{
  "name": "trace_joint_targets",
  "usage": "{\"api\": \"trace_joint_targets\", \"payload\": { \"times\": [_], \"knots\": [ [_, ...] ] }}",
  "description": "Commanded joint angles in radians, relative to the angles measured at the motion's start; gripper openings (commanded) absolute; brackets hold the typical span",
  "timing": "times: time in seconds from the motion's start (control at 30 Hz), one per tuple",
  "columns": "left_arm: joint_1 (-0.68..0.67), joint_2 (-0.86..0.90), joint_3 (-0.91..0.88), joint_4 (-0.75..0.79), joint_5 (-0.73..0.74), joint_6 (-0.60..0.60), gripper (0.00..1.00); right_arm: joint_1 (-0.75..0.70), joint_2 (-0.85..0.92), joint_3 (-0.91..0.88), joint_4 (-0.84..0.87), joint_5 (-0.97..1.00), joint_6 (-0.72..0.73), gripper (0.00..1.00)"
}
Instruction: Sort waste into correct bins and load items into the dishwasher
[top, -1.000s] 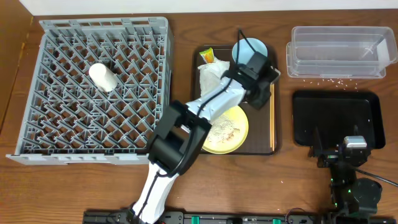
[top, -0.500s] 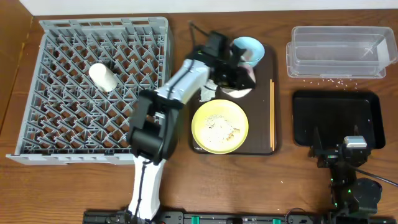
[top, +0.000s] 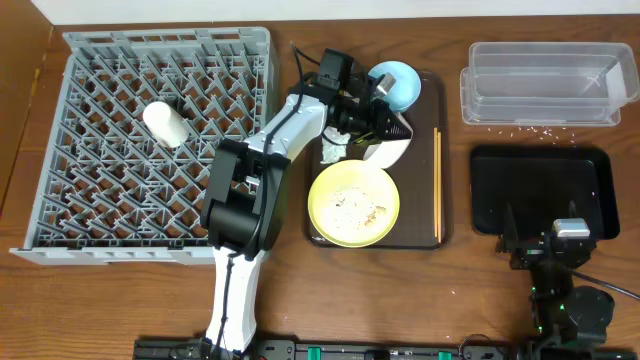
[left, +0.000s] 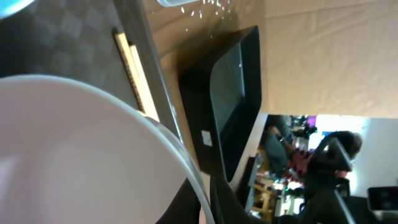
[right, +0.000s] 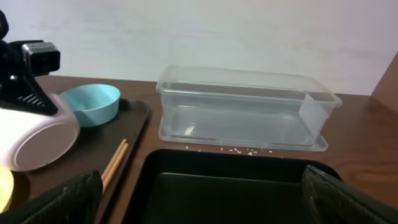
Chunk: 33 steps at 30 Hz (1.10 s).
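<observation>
The left gripper (top: 383, 122) has its jaws closed on the rim of the white bowl (top: 388, 148). It holds the bowl tipped on its side over the dark brown serving tray (top: 420, 228), just beside the light blue bowl (top: 397, 82); whether the white bowl touches the tray I cannot tell. I judge it is tilted so that it can stand between the pegs of the grey dish rack (top: 120, 200), where the small white cup (top: 166, 124) already lies. The pale yellow plate (top: 386, 226) with rice-like crumbs (top: 350, 205) and the chopsticks (top: 437, 185) wait on the serving tray. The right gripper (right: 205, 198) hovers at the near edge of the black tray (right: 230, 180) with jaws wide and holding nothing, probably kept out of the way. The clear plastic tub (right: 242, 112) stands beyond on the table (top: 450, 290).
</observation>
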Motion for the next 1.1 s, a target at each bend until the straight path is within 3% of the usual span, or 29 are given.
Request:
{"api": "trace_joint_targets", "payload": {
  "times": [0.0, 0.37, 1.07],
  "knots": [
    [0.005, 0.040, -0.024, 0.050, 0.040, -0.128, 0.07, -0.008, -0.006, -0.001, -0.004, -0.004, -0.015, 0.99],
    [0.069, 0.039, -0.024, 0.215, 0.219, -0.355, 0.07, -0.008, -0.006, -0.001, -0.004, -0.004, -0.015, 0.99],
    [0.207, -0.190, -0.024, 0.380, 0.230, -0.581, 0.08, -0.008, -0.006, -0.001, -0.004, -0.004, -0.015, 0.99]
  ]
}}
